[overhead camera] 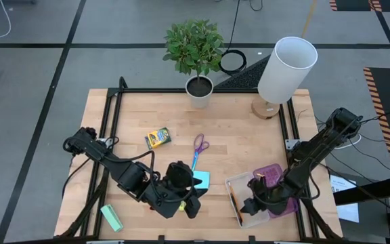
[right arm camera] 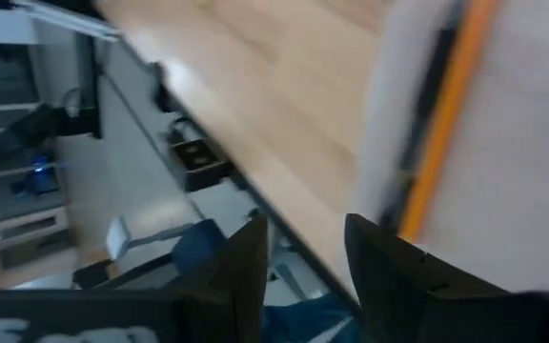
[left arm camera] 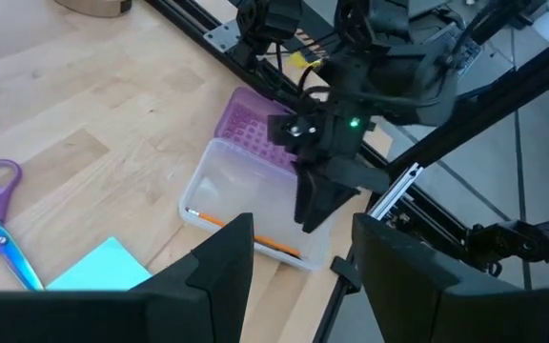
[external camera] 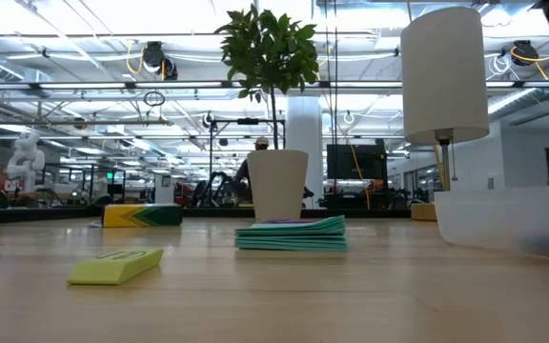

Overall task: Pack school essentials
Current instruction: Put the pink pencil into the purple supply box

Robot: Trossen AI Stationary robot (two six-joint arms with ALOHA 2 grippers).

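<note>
Clear bin (overhead camera: 234, 193) holds an orange pencil (left arm camera: 251, 238).
Right gripper (overhead camera: 254, 203) over it, seemingly empty, fingers apart; left gripper (overhead camera: 189, 203) spread.

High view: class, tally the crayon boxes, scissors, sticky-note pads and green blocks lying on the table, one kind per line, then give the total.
Crayon box: 1
Scissors: 1
Sticky-note pad: 1
Green block: 1
Total: 4

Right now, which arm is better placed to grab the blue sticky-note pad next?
Left. The left gripper hangs open right beside the sticky-note pad, while the right gripper is over the clear box across the table.
</note>
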